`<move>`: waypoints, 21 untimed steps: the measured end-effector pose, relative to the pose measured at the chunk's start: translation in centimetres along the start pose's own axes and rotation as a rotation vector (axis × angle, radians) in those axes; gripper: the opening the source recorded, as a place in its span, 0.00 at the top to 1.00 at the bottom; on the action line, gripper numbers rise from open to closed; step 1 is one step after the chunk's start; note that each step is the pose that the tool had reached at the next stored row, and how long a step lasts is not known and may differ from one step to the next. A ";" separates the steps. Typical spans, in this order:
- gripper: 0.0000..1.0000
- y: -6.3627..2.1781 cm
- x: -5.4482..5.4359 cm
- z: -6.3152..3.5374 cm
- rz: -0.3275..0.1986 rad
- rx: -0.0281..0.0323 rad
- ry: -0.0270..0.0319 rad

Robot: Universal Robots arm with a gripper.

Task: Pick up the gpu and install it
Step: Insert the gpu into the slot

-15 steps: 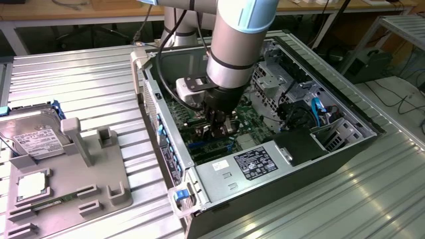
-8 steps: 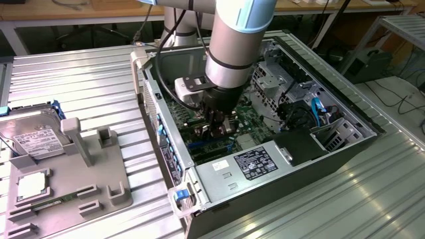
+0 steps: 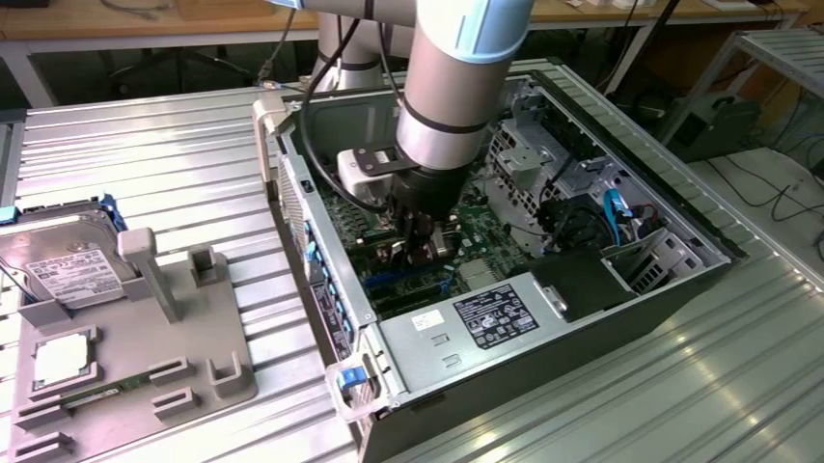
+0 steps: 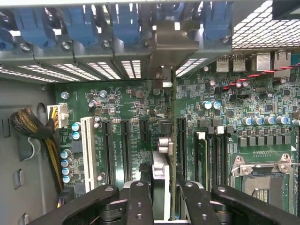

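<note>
Inside the open computer case (image 3: 670,217), the gripper (image 3: 425,246) hangs directly over the motherboard (image 4: 122,101), its fingers clamped on the gpu (image 4: 161,154). The card is held on edge, one black finger (image 4: 136,197) against each flat face. This grip presumably keeps the board perpendicular to the motherboard and in line with the long black expansion slots (image 4: 125,145). The metal end bracket of the card points toward the perforated rear wall, where a row of blue plastic retaining clips (image 4: 125,23) sits above the bracket openings. The frames do not show whether the connector edge has entered a slot.

Seen edge-on, the card is a thin green laminate with a pale, blocky cooler on one face. The fingers are matt black, rigid links with visible pivot screws. The motherboard is dark green and densely populated with cylindrical silver-and-blue capacitors. A square metal-framed processor socket (image 4: 262,180) lies well to one side of the card.

Outside the case, the silver, white-labelled hard drive (image 3: 65,265) rests in a grey moulded fixture (image 3: 174,357) on the ribbed metal table (image 3: 168,159), well apart from the gripper.
</note>
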State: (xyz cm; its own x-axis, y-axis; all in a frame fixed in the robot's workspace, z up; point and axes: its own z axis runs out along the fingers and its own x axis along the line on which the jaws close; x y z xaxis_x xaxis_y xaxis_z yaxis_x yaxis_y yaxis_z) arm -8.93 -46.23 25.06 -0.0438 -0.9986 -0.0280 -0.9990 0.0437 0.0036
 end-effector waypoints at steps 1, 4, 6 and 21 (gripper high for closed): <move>0.72 0.01 0.0 0.01 0.000 -0.0001 0.0001; 0.72 0.13 0.0 0.06 0.001 0.0001 -0.0002; 0.72 0.19 0.0 0.07 0.001 0.0001 -0.0002; 0.72 0.20 -0.1 0.21 0.003 -0.0046 0.0000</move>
State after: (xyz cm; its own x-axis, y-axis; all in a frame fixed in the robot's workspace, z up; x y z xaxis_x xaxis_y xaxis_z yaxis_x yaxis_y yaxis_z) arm -9.12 -46.09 24.85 -0.0467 -0.9985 -0.0280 -0.9989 0.0465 0.0083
